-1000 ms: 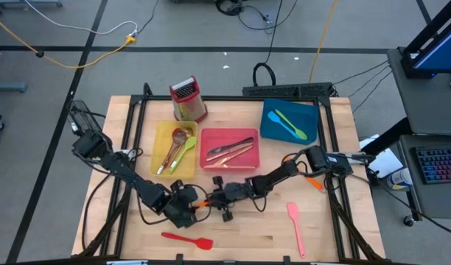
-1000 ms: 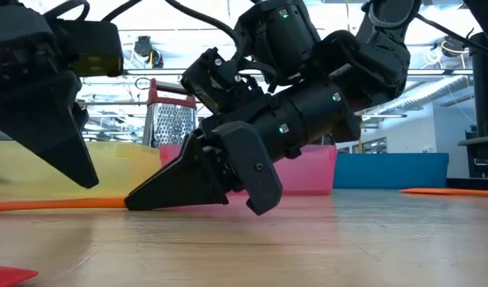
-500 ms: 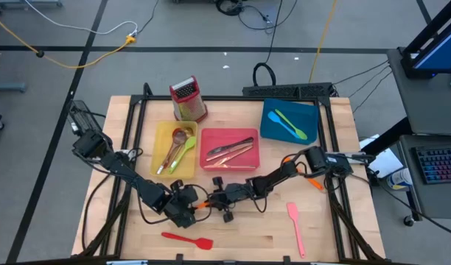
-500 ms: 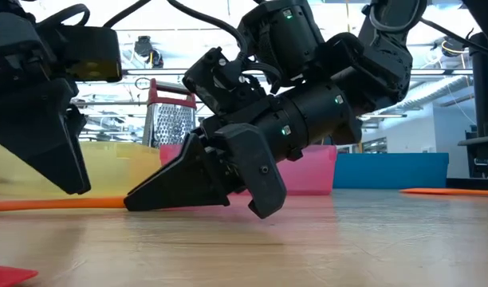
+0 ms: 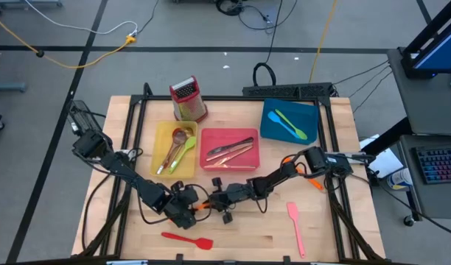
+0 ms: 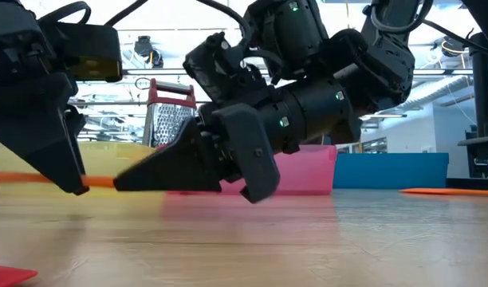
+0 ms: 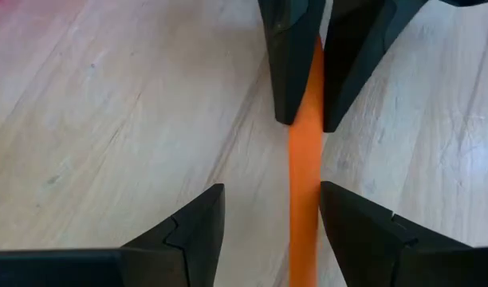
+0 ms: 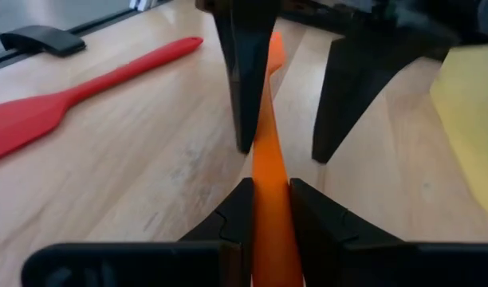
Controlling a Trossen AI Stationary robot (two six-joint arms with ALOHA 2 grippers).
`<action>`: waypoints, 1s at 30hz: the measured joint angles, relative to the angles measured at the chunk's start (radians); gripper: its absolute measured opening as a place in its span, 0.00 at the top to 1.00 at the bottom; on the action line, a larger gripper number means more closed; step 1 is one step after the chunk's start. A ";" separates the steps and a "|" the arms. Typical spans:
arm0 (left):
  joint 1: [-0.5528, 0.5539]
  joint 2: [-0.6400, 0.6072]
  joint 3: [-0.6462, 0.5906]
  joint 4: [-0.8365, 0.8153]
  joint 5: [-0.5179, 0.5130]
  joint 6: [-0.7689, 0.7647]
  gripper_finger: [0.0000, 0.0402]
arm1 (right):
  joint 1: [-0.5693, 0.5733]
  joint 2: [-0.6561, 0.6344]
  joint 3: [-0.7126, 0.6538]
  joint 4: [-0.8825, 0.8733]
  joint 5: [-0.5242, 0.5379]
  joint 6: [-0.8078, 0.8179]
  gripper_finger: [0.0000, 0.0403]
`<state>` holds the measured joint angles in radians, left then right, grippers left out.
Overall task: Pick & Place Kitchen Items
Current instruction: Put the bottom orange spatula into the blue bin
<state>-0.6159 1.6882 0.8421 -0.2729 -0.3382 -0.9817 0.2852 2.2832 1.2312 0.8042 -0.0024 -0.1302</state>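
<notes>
Where the two arms meet near the front middle of the table [image 5: 336, 243], as seen from above, the right gripper [image 5: 213, 199] pinches an orange utensil [image 5: 201, 205] whose long axis runs roughly left to right along the table, its free end reaching into the left gripper [image 5: 190, 207], whose fingers stand spread around it; behind them a yellow tray [image 5: 165, 133], a pink tray [image 5: 209, 157] and a blue tray [image 5: 270, 118] hold more utensils, a box grater [image 5: 187, 99] stands at the back edge, a red spatula [image 5: 187, 238] lies near the front edge, and a pink spatula [image 5: 294, 227] lies toward the front right corner; grey floor with cables surrounds the table.

From table height, the orange utensil [image 6: 96, 182] lies level and clear of the wood, gripped by the right gripper [image 6: 128, 180]; the left gripper [image 6: 64, 187] points down beside it; a bright workshop with ceiling rails shows behind.

In the left wrist view, the orange utensil [image 7: 304, 167] runs straight away between the left fingers [image 7: 188, 231], which stand apart from it, to the right arm's fingers [image 7: 288, 72] closed on it; pale wood planks lie beneath.

In the right wrist view, the right fingers [image 8: 236, 211] press on the orange utensil [image 8: 266, 171]; the red spatula [image 8: 76, 96] lies aslant nearby.
</notes>
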 joint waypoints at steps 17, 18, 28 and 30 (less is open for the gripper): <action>-0.002 0.000 0.000 0.015 0.007 0.018 0.68 | -0.002 -0.003 0.002 0.074 0.007 -0.017 0.86; -0.002 0.000 0.000 0.015 0.007 0.018 0.71 | -0.002 -0.003 0.002 0.073 0.009 -0.017 0.86; -0.002 0.001 0.000 0.016 0.002 0.019 0.95 | -0.003 -0.005 0.004 0.050 0.010 0.010 0.75; -0.002 0.001 -0.001 0.013 -0.012 0.020 0.93 | -0.003 -0.005 0.004 0.050 0.008 0.021 0.70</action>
<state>-0.6182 1.6894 0.8413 -0.2601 -0.3502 -0.9616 0.2821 2.2784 1.2350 0.8547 0.0058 -0.1097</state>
